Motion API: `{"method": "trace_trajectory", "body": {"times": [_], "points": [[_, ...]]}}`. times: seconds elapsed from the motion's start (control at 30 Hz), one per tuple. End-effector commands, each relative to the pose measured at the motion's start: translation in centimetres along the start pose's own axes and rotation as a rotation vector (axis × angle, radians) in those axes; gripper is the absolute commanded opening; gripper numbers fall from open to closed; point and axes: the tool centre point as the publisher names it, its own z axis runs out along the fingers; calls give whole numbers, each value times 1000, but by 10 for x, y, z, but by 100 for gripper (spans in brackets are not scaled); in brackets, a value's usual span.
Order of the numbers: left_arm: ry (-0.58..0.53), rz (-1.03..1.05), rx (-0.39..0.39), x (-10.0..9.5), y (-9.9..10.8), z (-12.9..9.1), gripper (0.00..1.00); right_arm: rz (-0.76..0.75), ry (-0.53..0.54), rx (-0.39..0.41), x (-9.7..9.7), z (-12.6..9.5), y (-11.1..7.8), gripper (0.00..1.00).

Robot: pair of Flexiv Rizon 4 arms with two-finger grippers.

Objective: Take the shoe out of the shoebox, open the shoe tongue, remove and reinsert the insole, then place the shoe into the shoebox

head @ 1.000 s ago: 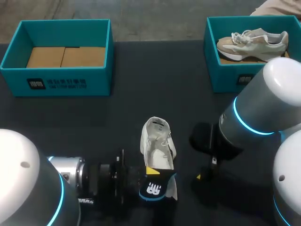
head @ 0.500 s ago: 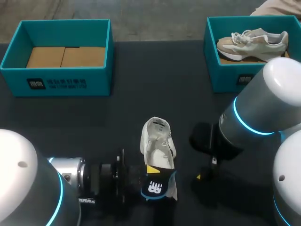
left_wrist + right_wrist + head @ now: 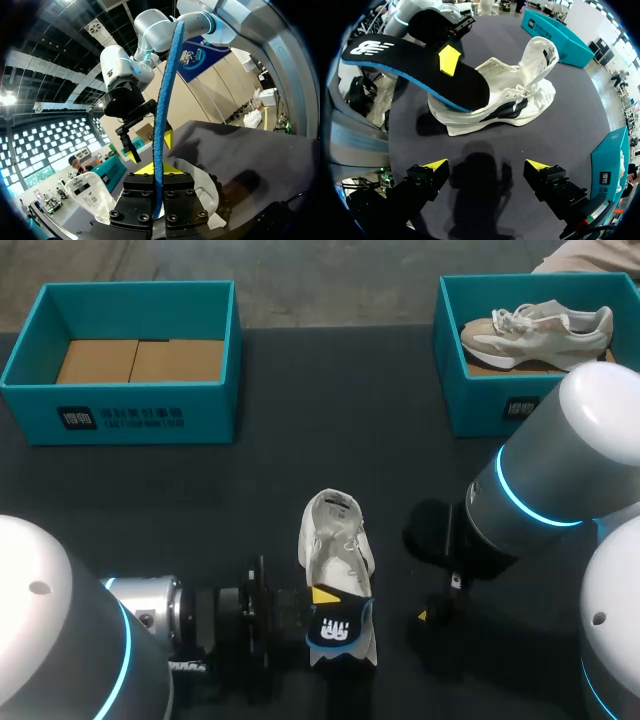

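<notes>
Last second: small creep of the left arm in toward the shoe (image 3: pixel 517 92). Took the insole (image 3: pixel 412 62) along, so logo end now a touch nearer the right fingers' side and tipped a bit more. No shift seen on the right arm or the shoe.

Left fingers (image 3: pixel 148 170): pinching the insole partway along, toward its front, edge-on between them. Front of the insole down in the shoe opening just ahead of those fingers, the rest sticking up and out past the heel. Tongue pulled up and open.

Right fingers (image 3: pixel 434 166): spread wide, gripping nothing, hovering over the table (image 3: pixel 575 125). Shoe just ahead of them, not touching.

Shoe on its sole on the table, flanked by both sets of fingers, well apart from the shoebox (image 3: pixel 120 415) with only cardboard in it.

Read: mid insole step. Too small a shift to call pull-out versus feed-in, but leaning feed-in given the push toward the shoe. Not seated yet either way, boxing still to do. Worth watching for the forefoot folding inside, with nothing bracing the shoe.
</notes>
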Motion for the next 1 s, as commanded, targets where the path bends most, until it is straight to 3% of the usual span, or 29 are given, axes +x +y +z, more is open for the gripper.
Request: {"method": "trace_trajectory", "body": {"times": [0.03, 1.0], "points": [[-4, 7, -10, -1, 3, 4, 0, 1, -2, -1, 1, 2, 0, 100], [-66, 90, -128, -9, 28, 5, 0, 1, -2, -1, 1, 2, 0, 100]]}}
